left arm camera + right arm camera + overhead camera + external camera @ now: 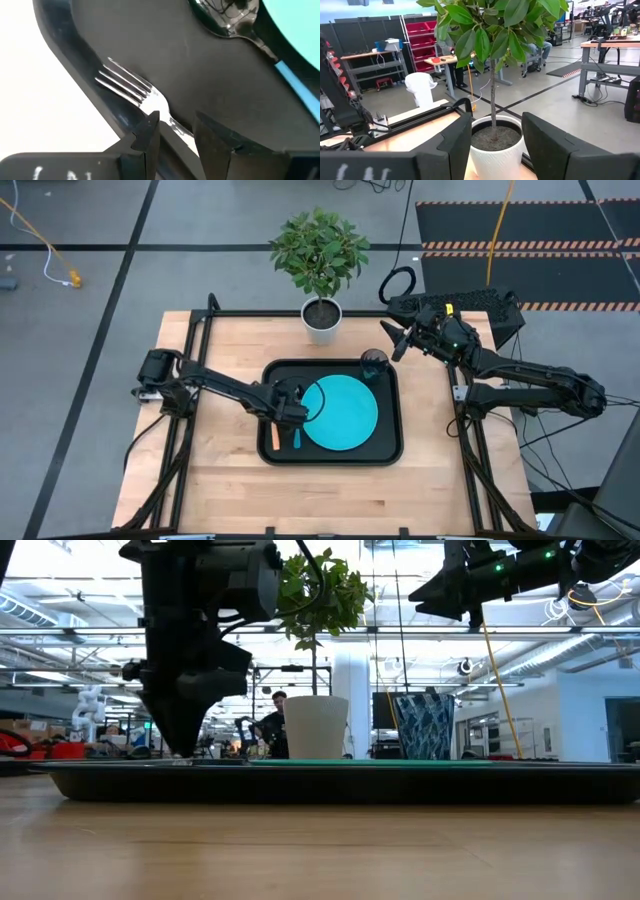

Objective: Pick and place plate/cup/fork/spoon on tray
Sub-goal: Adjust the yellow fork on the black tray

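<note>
The black tray [388, 450] lies mid-table. On it are the turquoise plate [340, 412], the dark cup [374, 362] upright in the far right corner, and the blue-handled spoon [296, 438]. The orange-handled fork [275, 438] lies along the tray's left rim. My left gripper [175, 127] is open and low over the tray's left part, its fingers on either side of the fork's neck [167, 117]. The spoon's bowl [227, 20] lies just beyond. My right gripper [492, 140] is open and empty, raised past the tray's far right corner, facing the plant. My left gripper points down at the fork's neck [161, 107], just behind the tines [125, 82], with its fingers lying across the fork. One fingertip [150, 122] stands right at the neck; I cannot tell whether it touches. The fork lies flat on the tray.
A white pot [322, 320] with a green plant stands at the table's far edge, just beyond the tray. Bare wood shows on the near side of the tray and to its left and right. People and benches show in the room behind.
</note>
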You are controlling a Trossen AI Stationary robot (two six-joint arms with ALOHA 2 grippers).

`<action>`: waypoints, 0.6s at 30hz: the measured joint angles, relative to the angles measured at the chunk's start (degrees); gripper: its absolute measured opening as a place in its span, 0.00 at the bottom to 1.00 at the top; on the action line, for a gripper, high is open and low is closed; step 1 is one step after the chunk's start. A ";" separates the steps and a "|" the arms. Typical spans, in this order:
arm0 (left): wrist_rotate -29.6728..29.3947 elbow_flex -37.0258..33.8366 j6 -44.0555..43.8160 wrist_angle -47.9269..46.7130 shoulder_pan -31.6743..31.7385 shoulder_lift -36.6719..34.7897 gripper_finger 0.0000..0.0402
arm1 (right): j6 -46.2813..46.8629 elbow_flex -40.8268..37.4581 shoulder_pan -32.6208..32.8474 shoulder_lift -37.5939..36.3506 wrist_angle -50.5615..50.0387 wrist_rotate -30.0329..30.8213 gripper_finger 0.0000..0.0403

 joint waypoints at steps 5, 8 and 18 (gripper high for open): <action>4.04 0.02 -3.65 0.37 -1.66 -0.02 0.29 | -1.44 0.00 0.00 0.00 -0.11 0.01 0.42; 6.58 0.03 -6.10 2.87 -3.43 -0.04 0.29 | -1.44 0.00 0.00 0.00 -0.13 0.01 0.42; 7.89 0.11 -14.57 7.87 -9.12 -0.09 0.29 | -1.45 0.00 0.00 0.00 -0.09 0.00 0.42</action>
